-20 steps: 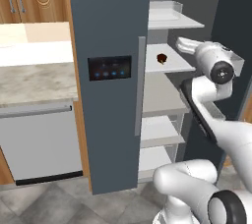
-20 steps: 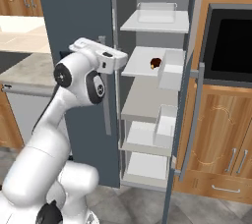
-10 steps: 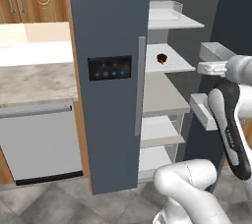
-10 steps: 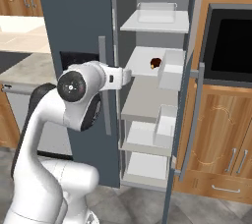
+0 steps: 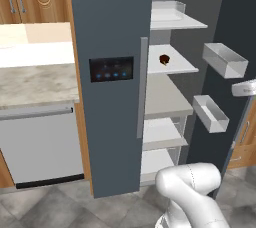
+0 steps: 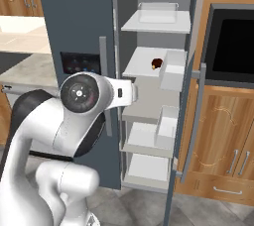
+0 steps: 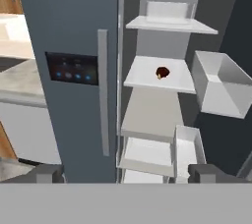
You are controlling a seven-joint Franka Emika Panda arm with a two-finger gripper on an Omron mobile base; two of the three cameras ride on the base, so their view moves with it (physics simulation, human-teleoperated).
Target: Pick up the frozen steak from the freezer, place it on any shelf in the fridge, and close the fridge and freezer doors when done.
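The frozen steak [image 5: 164, 60] [image 6: 157, 63] [image 7: 162, 73], a small dark red-brown lump, lies on a flat light grey shelf [image 5: 177, 66] [image 7: 145, 79] inside the open right-hand half, the fridge [image 7: 167, 36]. The fridge door [image 5: 239, 17] stands swung open to the right. The freezer door [image 5: 110, 22] [image 7: 64, 16], with its black lit panel, is shut. My gripper [image 7: 130, 174] is open and holds nothing. It hangs well back from the shelves and faces them, higher than the lower shelves.
Two white bins [image 5: 225, 59] [image 5: 210, 113] hang on the inside of the open door. A dishwasher [image 5: 40, 142] and a stone counter [image 5: 35, 77] lie to the left. A black wall oven [image 6: 233, 41] and wooden cabinets [image 6: 218, 136] stand behind the open door.
My arm has swung right and drawn back from the shelves, and the hand has turned. The steak stays on its shelf. The jaws have stayed wide apart.
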